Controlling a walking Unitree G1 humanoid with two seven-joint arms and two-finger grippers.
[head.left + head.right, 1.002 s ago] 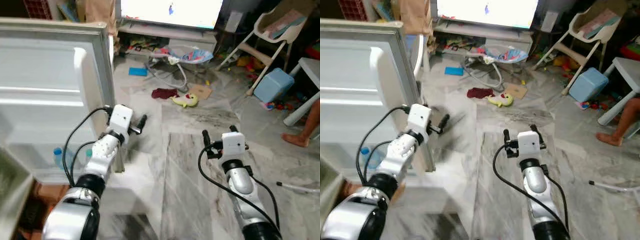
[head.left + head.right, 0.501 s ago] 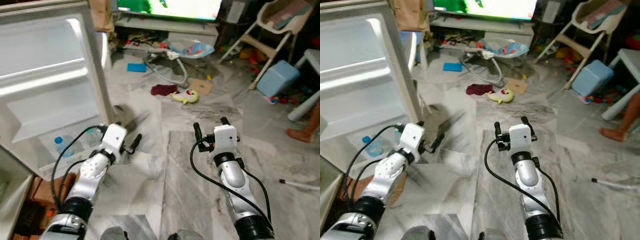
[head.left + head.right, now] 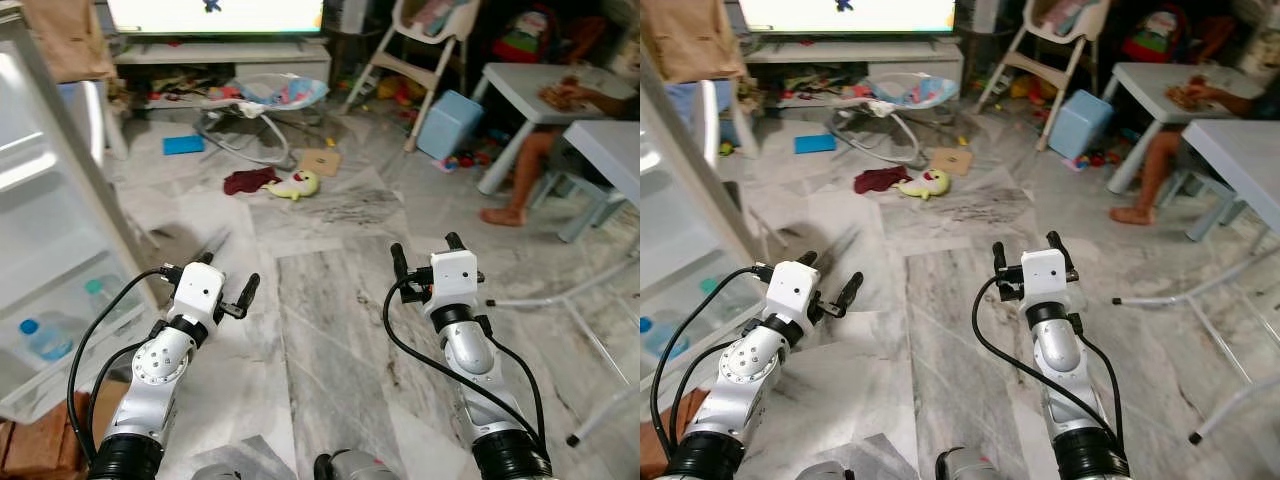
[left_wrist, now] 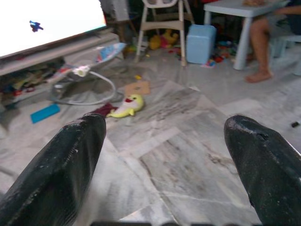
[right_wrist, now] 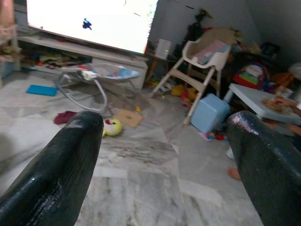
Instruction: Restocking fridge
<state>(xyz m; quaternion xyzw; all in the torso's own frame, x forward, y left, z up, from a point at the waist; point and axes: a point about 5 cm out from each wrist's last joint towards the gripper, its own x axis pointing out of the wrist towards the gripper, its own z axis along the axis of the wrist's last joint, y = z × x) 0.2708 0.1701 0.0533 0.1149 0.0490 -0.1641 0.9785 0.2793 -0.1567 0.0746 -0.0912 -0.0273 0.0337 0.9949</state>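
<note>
At the far left I see the open fridge door (image 3: 40, 250), smooth white moulded plastic with shelf ledges; in its lowest bin lie two clear water bottles (image 3: 45, 340) with blue and green caps. Just right of the door, my left gripper (image 3: 225, 290) hovers over the grey veined marble floor (image 3: 330, 330), its rounded matte black jaws spread wide with nothing between them. Further right of the door, my right gripper (image 3: 425, 255) is held up a little higher, jaws also parted wide and empty. Beyond the door lie a soft yellow plush toy (image 3: 296, 184) and a flat cardboard piece (image 3: 319, 161). Far right, a person's bare leg (image 3: 520, 175) rests beside a white plastic counter (image 3: 525, 85).
</note>
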